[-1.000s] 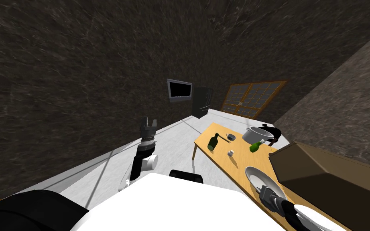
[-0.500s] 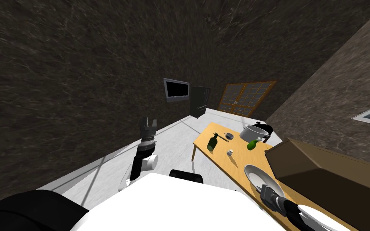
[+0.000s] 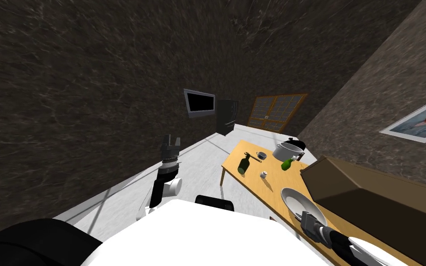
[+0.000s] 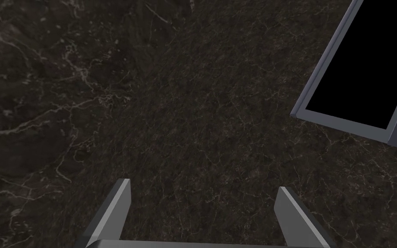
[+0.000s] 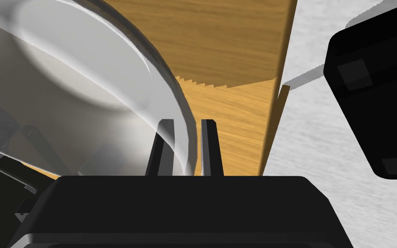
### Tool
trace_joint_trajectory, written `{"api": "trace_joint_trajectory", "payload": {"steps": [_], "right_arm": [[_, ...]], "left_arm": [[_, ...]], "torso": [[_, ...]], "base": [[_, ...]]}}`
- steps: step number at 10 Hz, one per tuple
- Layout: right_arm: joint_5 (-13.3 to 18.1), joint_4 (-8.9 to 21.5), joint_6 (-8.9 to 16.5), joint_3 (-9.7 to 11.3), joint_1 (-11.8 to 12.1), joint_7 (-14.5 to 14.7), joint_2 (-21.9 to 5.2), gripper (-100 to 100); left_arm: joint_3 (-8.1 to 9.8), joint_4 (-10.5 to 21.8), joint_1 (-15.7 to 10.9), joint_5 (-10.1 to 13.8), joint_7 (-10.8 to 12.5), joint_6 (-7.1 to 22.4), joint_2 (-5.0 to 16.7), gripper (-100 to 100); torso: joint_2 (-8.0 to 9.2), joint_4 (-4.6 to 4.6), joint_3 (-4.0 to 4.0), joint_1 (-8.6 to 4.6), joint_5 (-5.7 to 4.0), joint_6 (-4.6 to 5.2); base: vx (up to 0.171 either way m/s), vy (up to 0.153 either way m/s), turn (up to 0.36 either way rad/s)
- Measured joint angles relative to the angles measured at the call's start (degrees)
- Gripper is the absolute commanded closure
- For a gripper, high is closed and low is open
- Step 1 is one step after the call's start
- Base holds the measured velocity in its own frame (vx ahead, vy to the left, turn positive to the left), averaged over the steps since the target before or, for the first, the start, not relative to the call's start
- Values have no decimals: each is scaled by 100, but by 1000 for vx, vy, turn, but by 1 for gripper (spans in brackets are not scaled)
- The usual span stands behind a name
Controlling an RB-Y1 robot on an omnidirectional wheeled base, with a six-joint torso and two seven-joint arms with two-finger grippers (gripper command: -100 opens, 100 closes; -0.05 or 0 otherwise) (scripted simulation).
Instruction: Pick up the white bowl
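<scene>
We see the white bowl [image 3: 295,201]: wide, shallow, grey-shaded inside, upright on the wooden bench [image 3: 276,185] near its edge. Our right pincer [image 5: 184,123] clamps its rim, one finger inside, one outside.

The white bowl [image 5: 72,99] runs past the right wrist view's edge, its far side unseen.

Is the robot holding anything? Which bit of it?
The right pincer pinches the white bowl by its rim. The left pincer is open and empty.
</scene>
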Motion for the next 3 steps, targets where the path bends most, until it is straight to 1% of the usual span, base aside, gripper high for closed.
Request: {"api": "trace_joint_trajectory", "payload": {"steps": [1,2,3], "right_arm": [[-95,102,-116,-51,-51,143,15,100],[-153,150,-197,-88,-49,308,18,100],[-157,152,-208,-90,-46,346,19,0]], "left_arm": [[0,0,1,0,0,0,0,0],[0,0,0,0,0,0,0,0],[0,0,0,0,0,0,0,0]], "torso": [[-2,-2,-2,4,3,12],[-2,-3,-2,7,2,7],[4,-1,1,0,1,5]], "base": [[52,44,-105],[18,18,-10],[0,0,0]]}}
